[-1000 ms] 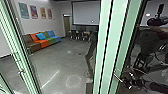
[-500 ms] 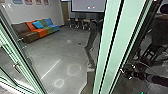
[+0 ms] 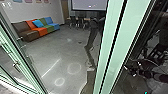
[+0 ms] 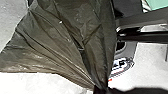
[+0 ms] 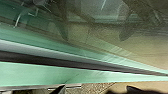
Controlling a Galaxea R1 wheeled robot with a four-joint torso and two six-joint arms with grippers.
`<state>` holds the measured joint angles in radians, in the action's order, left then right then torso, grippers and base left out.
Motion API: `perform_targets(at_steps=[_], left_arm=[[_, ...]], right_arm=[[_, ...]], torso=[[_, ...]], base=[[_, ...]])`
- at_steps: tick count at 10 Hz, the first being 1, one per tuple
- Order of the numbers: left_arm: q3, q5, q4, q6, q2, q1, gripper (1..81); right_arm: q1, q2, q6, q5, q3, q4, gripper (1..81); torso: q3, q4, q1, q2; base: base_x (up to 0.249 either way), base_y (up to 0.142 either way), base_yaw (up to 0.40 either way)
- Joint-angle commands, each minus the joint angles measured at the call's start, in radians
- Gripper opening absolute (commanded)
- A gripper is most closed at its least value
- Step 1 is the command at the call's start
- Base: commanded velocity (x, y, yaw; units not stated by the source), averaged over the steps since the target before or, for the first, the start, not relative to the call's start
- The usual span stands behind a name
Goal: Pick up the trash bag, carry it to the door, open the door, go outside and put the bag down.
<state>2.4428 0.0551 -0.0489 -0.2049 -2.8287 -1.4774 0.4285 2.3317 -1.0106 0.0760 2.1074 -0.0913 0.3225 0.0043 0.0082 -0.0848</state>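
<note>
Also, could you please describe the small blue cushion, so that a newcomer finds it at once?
Inside the room, along the white wall, stands a long sofa in brown, orange, green and blue. The cushion leans on its backrest, about where orange meets green. Unlike the blue section at the sofa's end, it sits tilted, between other colours.

At ten o'clock is one sectional sofa in brown, orange, green and blue, with a bright blue cushion on it, near the pale wall. At twelve o'clock is a projection screen. Light makes rings on the grey floor, around seven o'clock.
</note>
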Motion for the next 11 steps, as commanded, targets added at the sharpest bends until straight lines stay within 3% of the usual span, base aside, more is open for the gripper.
perform_targets(at_steps=[1,2,3,7,8,11], left_arm=[[-0.007,0.077,-0.006,-0.002,0.009,0.016,1.0],[-0.007,0.077,-0.005,-0.002,0.009,0.016,1.0],[-0.007,0.077,-0.005,-0.001,0.009,0.016,1.0],[-0.007,0.077,-0.005,-0.002,0.012,0.016,1.0],[-0.007,0.077,-0.005,-0.002,0.011,0.016,1.0],[-0.007,0.077,-0.005,-0.002,0.009,0.016,1.0]], right_arm=[[-0.01,-0.263,-0.006,0.242,-0.027,0.022,81.1],[-0.015,-0.316,-0.005,0.24,-0.061,0.022,81.1],[-0.018,-0.355,-0.005,0.24,-0.087,0.027,81.1],[-0.039,-0.401,-0.005,0.242,-0.115,0.031,81.1],[-0.047,-0.403,-0.005,0.242,-0.115,0.042,81.1],[-0.061,-0.412,-0.005,0.251,-0.113,0.094,81.1]], torso=[[0.0,0.0,0.0,0.0],[0.0,0.0,0.0,0.0],[0.001,-0.046,0.001,0.0],[0.002,-0.133,-0.001,0.0],[0.002,-0.162,-0.002,0.0],[-0.038,-0.232,0.0,0.001]], base=[[0.0,0.0,0.0],[0.0,0.0,0.0],[0.0,0.0,0.0],[0.0,0.0,0.0],[0.0,0.0,0.0],[0.0,0.0,0.0]])
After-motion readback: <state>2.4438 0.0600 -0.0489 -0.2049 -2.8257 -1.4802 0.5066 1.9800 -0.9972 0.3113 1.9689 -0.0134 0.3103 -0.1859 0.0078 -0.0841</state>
